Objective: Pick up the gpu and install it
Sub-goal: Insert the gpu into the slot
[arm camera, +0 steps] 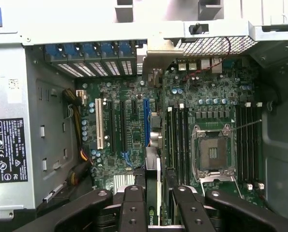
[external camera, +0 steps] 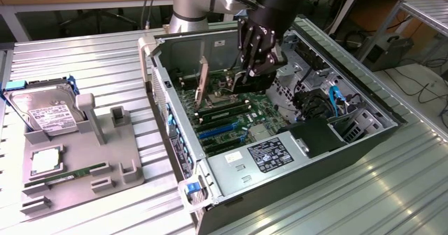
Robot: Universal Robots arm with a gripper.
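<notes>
The gpu [arm camera: 153, 166] is a thin black card seen edge-on in the wrist view, with its metal bracket toward the case's rear slots. My gripper [arm camera: 153, 193] is shut on it, one black finger [arm camera: 133, 203] on each side. In the exterior view the gripper [external camera: 253, 77] reaches down into the open computer case [external camera: 157, 51]. There the gpu's pale bracket [external camera: 203, 75] stands upright near the case's rear wall. The card hangs on edge over the motherboard [arm camera: 129, 125], beside the blue expansion slot [arm camera: 145, 123]. I cannot tell whether it sits in a slot.
A silver hard drive [external camera: 45, 111], a processor [external camera: 42, 161] and a green memory stick [external camera: 70, 173] rest on a grey fixture [external camera: 129, 180] at the exterior view's left. Inside the case are the power supply [external camera: 269, 153], blue cables [external camera: 336, 101] and the processor socket [arm camera: 211, 154].
</notes>
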